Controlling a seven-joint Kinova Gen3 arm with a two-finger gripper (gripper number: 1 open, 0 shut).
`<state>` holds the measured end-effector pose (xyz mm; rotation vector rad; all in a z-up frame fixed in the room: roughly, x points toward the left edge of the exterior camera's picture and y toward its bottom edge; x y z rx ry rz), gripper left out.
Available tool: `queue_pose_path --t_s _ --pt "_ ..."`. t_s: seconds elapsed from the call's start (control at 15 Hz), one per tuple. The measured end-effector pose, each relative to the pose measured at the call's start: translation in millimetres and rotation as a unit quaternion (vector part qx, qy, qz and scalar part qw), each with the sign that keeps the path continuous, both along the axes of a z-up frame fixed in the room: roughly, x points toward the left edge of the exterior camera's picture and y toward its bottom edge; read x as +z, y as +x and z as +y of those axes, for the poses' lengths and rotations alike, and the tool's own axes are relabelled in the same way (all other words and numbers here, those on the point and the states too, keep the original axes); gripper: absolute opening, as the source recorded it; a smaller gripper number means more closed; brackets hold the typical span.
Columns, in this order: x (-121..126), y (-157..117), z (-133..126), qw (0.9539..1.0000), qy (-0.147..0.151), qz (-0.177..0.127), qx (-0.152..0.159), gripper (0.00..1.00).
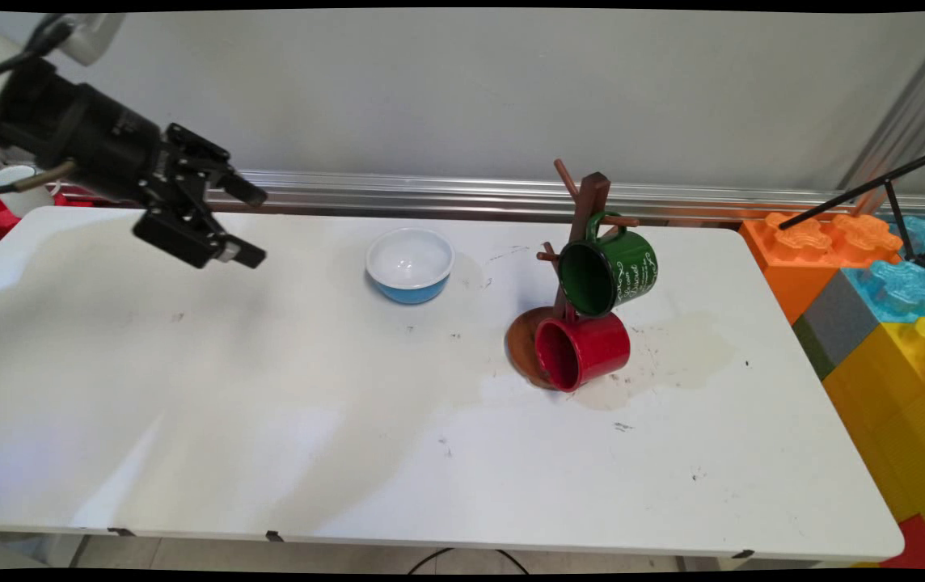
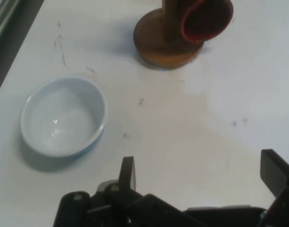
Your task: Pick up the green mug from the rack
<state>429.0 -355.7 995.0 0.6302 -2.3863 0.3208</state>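
Pincer (image 1: 246, 226) first: from my remote seat I see it raised over the far left part of the surface (image 1: 268, 420), its two fingers spread wide apart with nothing between them, pointing toward the middle of the white top. In the hand view the fingers (image 2: 127, 172) rise from the bottom edge, again well apart and empty.

Largest after the white surface itself is the stack of big toy bricks (image 1: 883, 323) off its right end (orange, grey, blue and yellow). Next comes the wooden mug tree (image 1: 588, 210), standing on a round brown base right of centre. A green mug (image 1: 610, 273) hangs from one of its pegs, mouth facing the camera. A red mug (image 1: 582, 351) hangs from a lower peg just below it, above the base, its opening turned left. Smaller still, a bowl (image 1: 410, 264), white inside and blue outside, sits upright toward the far edge, between the pincer and the mug tree, well apart from both; it is the thing nearest the pincer.
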Motion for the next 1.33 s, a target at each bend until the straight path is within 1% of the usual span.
queue_pose_path --t_s 0.27,0.8,1.07,1.33 --pt "-2 -30 -9 0.9998 0.005 0.010 0.017 1.00" --pt "-16 -105 -33 0.9981 0.006 0.040 0.046 1.00" --pt "-27 -142 -43 0.9959 0.004 0.063 0.065 1.00" --pt "-40 -179 -46 0.9927 0.009 0.092 0.077 1.00"
